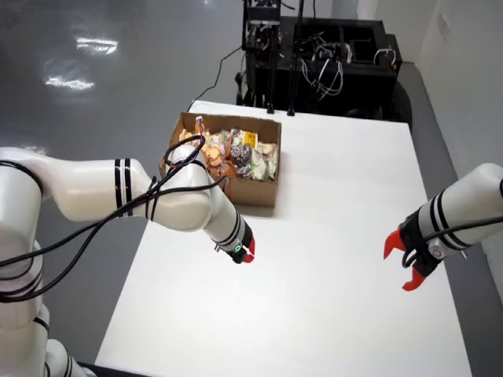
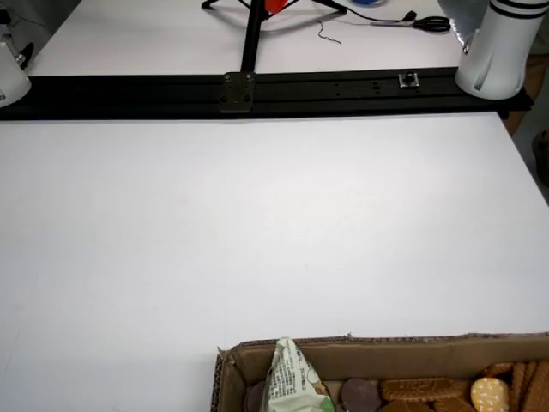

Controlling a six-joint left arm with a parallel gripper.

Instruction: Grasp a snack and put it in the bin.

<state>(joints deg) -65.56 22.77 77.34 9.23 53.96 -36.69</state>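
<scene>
Pincer [image 1: 247, 253] hovers over bare table [image 1: 330, 236] near snack box [image 1: 267, 192].

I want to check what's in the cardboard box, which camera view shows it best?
The view from above: the whole cardboard box shows, open and full of snack packets. The low view across the table catches only its far part, with one green-white packet and some biscuits.

Corrugated cardboard box [image 1: 259, 191], matt white table [image 1: 330, 259], glossy snack wrappers [image 1: 236, 153]
</scene>
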